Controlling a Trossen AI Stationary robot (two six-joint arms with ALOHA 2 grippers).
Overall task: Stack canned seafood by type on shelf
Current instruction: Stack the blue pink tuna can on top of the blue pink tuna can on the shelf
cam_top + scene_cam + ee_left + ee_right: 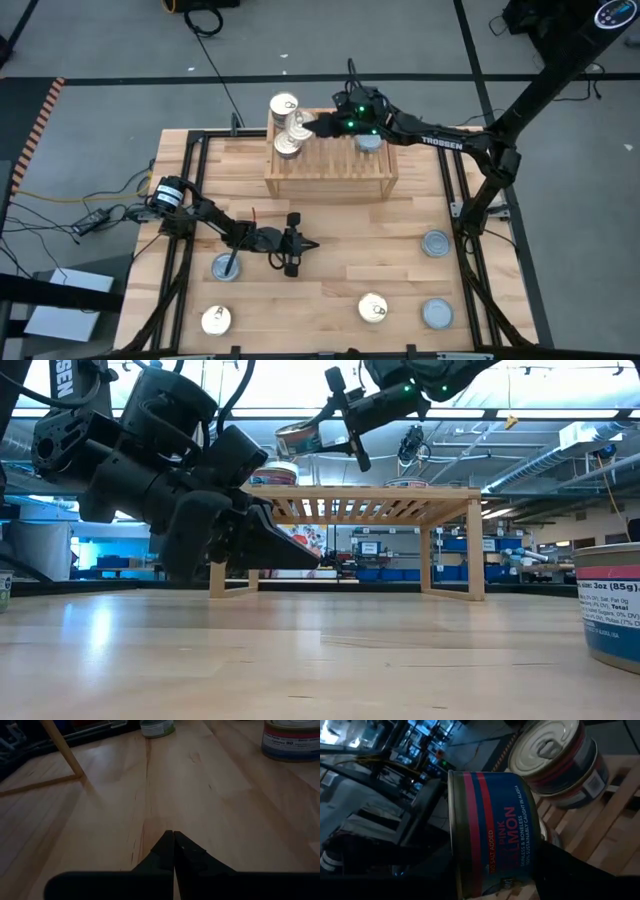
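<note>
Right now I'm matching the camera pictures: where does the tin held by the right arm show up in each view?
High view: the held tin sits at the right end effector, above the shelf's left end.
Low view: top centre, above the shelf.
Left wrist view: not in it.
Right wrist view: centre, a salmon label.
Shared landmark: the shelf, and the stack of tins on it.

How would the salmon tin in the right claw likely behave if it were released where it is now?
The salmon tin, gripped by the right claw, looks rigid, so unlikely to dent. It is held tilted above the shelf, so it might land on its rim and roll. Its smooth label probably slips easily.
</note>
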